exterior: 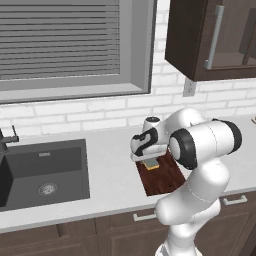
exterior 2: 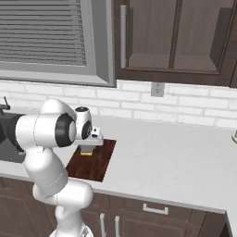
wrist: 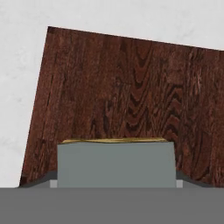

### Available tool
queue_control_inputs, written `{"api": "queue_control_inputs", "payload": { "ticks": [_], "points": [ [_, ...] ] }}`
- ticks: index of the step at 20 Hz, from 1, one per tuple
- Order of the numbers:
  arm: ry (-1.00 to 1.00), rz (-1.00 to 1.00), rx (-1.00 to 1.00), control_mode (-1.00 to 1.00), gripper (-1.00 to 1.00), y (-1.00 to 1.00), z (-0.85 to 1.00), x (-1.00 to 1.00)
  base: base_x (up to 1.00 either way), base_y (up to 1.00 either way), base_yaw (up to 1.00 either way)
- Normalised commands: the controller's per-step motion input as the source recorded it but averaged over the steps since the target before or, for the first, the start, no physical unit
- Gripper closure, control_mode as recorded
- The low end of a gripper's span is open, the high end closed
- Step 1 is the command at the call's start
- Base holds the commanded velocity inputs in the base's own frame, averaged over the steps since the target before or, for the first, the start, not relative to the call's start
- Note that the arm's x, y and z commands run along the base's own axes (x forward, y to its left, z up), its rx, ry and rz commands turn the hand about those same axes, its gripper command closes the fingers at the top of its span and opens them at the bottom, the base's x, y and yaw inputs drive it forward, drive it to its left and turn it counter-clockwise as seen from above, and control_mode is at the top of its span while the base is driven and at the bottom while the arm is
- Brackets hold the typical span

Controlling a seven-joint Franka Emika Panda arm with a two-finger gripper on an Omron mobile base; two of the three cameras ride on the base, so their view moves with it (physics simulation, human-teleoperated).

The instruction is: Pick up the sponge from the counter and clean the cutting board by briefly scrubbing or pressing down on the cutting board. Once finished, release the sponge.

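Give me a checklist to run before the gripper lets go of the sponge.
1. Sponge over the board, not the counter: ok.
2. Sponge between the gripper fingers: ok, by both base views and the hand view.
3. Sponge pressed flat on the board: cannot tell; contact is hidden.
4. Board fully on the counter, away from the sink: ok.
5. Board bare around the sponge: ok.
6. Finger opening: cannot tell; tips are hidden.
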Motion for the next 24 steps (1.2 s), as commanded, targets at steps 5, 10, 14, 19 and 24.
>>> {"api": "queue_control_inputs", "payload": {
  "ticks": [5, 10, 14, 19, 24],
  "points": [
    [0.00, 0.00, -0.01, -1.00, 1.00, 0.08, -0.02, -0.34, 0.00, 0.00, 0.00],
    [0.00, 0.00, -0.01, -1.00, 1.00, 0.08, -0.08, -0.84, 0.00, 0.00, 0.00],
    [0.00, 0.00, 0.00, -1.00, 1.00, 0.03, -0.06, -0.67, 0.00, 0.00, 0.00],
    [0.00, -0.03, -0.01, -1.00, 1.00, 0.00, -0.04, -0.16, 0.00, 0.00, 0.00],
    [0.00, -0.03, -0.02, -1.00, 1.00, 0.00, -0.07, 0.56, 0.00, 0.00, 0.00]
  ]
}}
